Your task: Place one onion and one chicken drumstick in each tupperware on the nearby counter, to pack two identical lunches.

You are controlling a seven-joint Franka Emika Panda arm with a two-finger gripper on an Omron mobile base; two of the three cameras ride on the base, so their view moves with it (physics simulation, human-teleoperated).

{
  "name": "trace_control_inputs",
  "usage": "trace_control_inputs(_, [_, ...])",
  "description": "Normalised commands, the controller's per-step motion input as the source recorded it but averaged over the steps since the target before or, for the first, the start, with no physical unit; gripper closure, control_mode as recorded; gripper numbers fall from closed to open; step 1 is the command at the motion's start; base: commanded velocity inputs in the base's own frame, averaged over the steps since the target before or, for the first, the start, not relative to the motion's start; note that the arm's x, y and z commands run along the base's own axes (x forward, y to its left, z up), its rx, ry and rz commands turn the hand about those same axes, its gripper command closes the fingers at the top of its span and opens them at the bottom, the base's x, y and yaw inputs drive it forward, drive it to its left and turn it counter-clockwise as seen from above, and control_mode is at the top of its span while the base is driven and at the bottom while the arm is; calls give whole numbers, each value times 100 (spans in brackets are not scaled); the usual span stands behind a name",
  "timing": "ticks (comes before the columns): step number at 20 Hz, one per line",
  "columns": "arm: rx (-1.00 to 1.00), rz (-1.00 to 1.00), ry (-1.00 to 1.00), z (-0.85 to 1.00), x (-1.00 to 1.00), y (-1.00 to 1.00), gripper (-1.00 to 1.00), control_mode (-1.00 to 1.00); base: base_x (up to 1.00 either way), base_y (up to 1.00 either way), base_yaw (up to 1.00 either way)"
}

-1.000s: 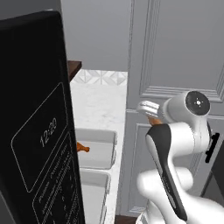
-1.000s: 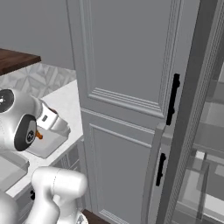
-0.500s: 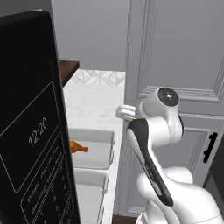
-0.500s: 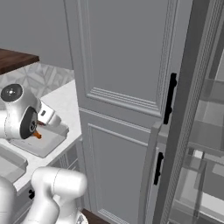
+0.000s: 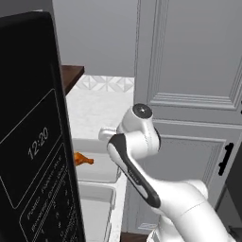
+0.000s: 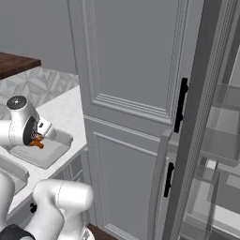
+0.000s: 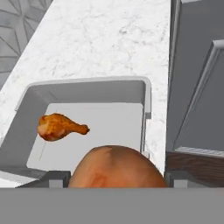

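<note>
In the hand view my gripper point(image 7: 116, 177) is shut on an orange-tan onion point(image 7: 116, 168), held just above the near rim of a light-grey tupperware point(image 7: 144, 94). One glossy chicken drumstick point(image 7: 59, 127) lies in the left part of that tupperware. From the left base view the drumstick point(image 5: 82, 159) shows in the far tupperware point(image 5: 101, 175), with the second tupperware point(image 5: 101, 205) nearer to me. Both stand on the white marble counter point(image 5: 101, 106). My arm hides the fingers in the left base view. The other onion and drumstick are out of view.
A black microwave point(image 5: 28, 142) blocks the left side. A tall grey cabinet door point(image 6: 131, 70) with black handles point(image 6: 180, 105) rises right of the counter. A dark wooden shelf point(image 6: 14, 63) sits at the back. An open door edge point(image 6: 206, 117) stands far right.
The arm has swung left from in front of the cabinet door to over the counter, bringing the hand above the tupperware that holds the drumstick.
</note>
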Motion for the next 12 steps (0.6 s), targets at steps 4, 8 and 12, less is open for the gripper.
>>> trace_control_inputs(4, [0, 7, 13, -62, 54, 54, 100, -100, 0, 0, 0])
trace_control_inputs(8, [0, 1, 7, -49, 47, 42, 100, -100, 0, 0, 0])
trace_control_inputs(12, [0, 0, 0, -24, 11, 6, 100, -100, 0, 0, 0])
